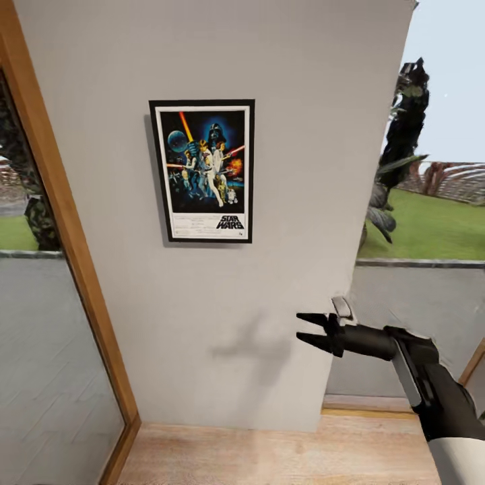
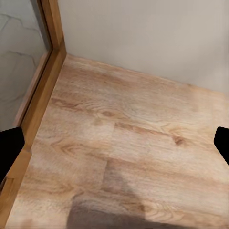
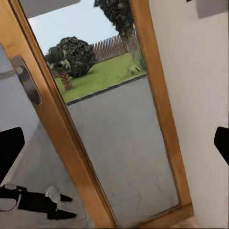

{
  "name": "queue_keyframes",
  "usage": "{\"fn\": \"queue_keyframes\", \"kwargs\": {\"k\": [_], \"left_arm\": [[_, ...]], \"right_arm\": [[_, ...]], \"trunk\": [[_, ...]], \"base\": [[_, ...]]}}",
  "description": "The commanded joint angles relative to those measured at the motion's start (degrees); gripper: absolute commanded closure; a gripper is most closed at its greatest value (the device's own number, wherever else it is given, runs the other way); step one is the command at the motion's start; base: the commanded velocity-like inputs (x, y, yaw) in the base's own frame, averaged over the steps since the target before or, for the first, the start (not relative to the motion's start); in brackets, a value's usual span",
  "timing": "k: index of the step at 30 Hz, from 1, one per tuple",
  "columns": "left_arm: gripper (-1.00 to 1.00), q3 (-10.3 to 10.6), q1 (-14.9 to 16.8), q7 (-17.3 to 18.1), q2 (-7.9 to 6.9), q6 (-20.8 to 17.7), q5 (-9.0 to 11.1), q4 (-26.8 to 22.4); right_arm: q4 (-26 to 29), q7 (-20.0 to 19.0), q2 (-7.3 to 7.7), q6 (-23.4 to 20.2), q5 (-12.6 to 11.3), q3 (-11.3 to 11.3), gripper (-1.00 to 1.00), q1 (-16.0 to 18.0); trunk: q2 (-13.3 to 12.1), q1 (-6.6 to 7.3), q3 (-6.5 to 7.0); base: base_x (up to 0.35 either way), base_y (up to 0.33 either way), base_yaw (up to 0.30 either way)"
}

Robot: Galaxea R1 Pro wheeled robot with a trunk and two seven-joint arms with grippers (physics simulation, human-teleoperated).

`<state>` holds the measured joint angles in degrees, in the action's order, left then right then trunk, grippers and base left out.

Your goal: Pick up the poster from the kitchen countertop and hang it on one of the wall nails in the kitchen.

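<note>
The poster hangs upright and flat on the light-grey wall, a little above and to the left of my right gripper. No gripper touches it. The right gripper is open and empty, its dark fingers pointing left at the wall below the poster's height. In the right wrist view its fingertips stand far apart at the picture's edges. My left gripper is also open and empty, pointing down at the wooden floor. The wall nail is hidden behind the poster. The kitchen countertop is out of view.
A wood-framed glass door stands at the left of the wall. Another glazed wood frame with a metal handle is to the left, with lawn and trees outside. Wooden floor runs along the wall's foot.
</note>
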<state>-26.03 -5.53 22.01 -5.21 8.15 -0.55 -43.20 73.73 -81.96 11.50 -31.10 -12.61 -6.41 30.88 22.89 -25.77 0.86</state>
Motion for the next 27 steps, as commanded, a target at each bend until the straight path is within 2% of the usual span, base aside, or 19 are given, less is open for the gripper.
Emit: {"fn": "queue_keyframes", "kwargs": {"k": [1, 2, 3, 6, 7, 11, 12, 14, 17, 19, 20, 22, 23, 25, 26, 27], "left_arm": [[-1.0, -0.1, 0.0, 0.3, 0.02, 0.1, -0.1, 0.0], [-1.0, 0.0, 0.0, 0.3, 0.06, 0.1, -0.1, 0.0], [-1.0, 0.0, 0.0, 0.3, 0.06, 0.1, -0.1, 0.0], [-1.0, 0.2, 0.0, 0.4, 0.1, 0.1, -0.2, 0.1], [-1.0, 0.8, 0.0, 0.3, 0.2, 0.0, -0.2, 2.5], [-1.0, 1.0, 0.0, 0.2, 0.25, 0.1, -0.3, 2.8], [-1.0, 1.1, 0.0, 0.1, 0.26, 0.2, -0.3, 2.9], [-1.0, 1.1, 0.0, 0.1, 0.27, 0.2, -0.3, 3.0], [-1.0, 1.2, 0.0, -0.1, 0.28, 0.2, -0.4, 3.2], [-1.0, 1.2, 0.0, -0.1, 0.28, 0.2, -0.6, 3.2], [-1.0, 1.2, 0.0, -0.1, 0.28, 0.2, -1.0, 3.3], [-1.0, 1.2, 0.0, -0.2, 0.31, 0.1, -1.8, 3.3], [-1.0, 1.2, 0.0, -0.3, 0.51, 0.1, -6.5, 3.3], [-1.0, 1.2, 0.0, -0.3, 0.59, 0.1, -8.3, 3.3], [-1.0, 1.2, 0.0, -0.3, 0.67, 0.1, -10.1, 3.3], [-1.0, 1.2, 0.0, -0.3, 0.96, 0.1, -14.6, 3.4]], "right_arm": [[-0.5, -0.1, 0.03, -0.1, -0.2, -0.1, -1.0, -1.1], [-8.1, -0.1, 3.06, 2.9, 2.8, -0.4, -1.0, -7.9], [-11.4, 0.0, 3.5, 3.7, 3.4, -0.5, -1.0, -8.6], [-27.4, 0.3, 4.9, 13.2, 4.4, -0.6, -1.0, -9.5], [-51.7, 5.4, 6.5, 28.2, 4.8, -0.4, -1.0, -9.8], [-57.7, 11.3, 6.68, 29.6, 4.8, -0.3, -1.0, -9.8], [-60.5, 16.2, 6.66, 30.0, 4.9, -0.2, -1.0, -9.8], [-62.7, 20.8, 6.58, 30.2, 4.9, -0.1, -1.0, -9.8], [-68.6, 36.1, 5.53, 30.6, 4.8, 0.1, -1.0, -9.8], [-70.2, 41.3, 4.8, 30.9, 4.8, 0.1, -1.0, -9.8], [-71.3, 46.3, 4.02, 31.3, 4.7, 0.1, -1.0, -9.8], [-72.0, 50.8, 3.28, 31.9, 4.7, 0.1, -1.0, -9.8], [-73.2, 61.5, 0.99, 32.8, 4.7, 0.1, -1.0, -9.8], [-73.3, 63.0, 0.7, 32.8, 4.7, 0.1, -1.0, -9.8], [-73.4, 64.0, 0.52, 32.9, 4.7, 0.1, -1.0, -9.8], [-73.5, 65.3, 0.3, 33.0, 4.7, 0.1, -1.0, -9.8]], "trunk": [[0.0, -0.01, 0.0], [0.0, -0.01, 0.0], [0.0, -0.01, 0.0], [0.0, -0.01, 0.0], [0.0, -0.01, 0.0], [0.0, -0.01, 0.0], [0.0, -0.01, 0.0], [0.0, -0.01, 0.0], [0.0, -0.01, 0.0], [0.0, -0.01, 0.0], [0.0, -0.01, 0.0], [0.0, -0.01, 0.0], [0.0, -0.01, 0.0], [0.0, -0.01, 0.0], [0.0, -0.01, 0.0], [0.0, -0.01, 0.0]], "base": [[-0.041, 0.0, 0.0], [-0.006, 0.0, 0.0], [-0.004, 0.0, 0.0], [-0.001, 0.0, 0.0], [0.0, 0.0, 0.0], [0.0, 0.0, 0.0], [0.0, 0.0, 0.0], [0.0, 0.0, 0.0], [0.0, 0.0, 0.0], [0.0, 0.0, 0.0], [0.0, 0.0, 0.0], [0.0, 0.0, 0.0], [0.0, 0.0, 0.0], [0.0, 0.0, 0.0], [0.0, 0.0, 0.0], [0.0, 0.0, 0.0]]}}
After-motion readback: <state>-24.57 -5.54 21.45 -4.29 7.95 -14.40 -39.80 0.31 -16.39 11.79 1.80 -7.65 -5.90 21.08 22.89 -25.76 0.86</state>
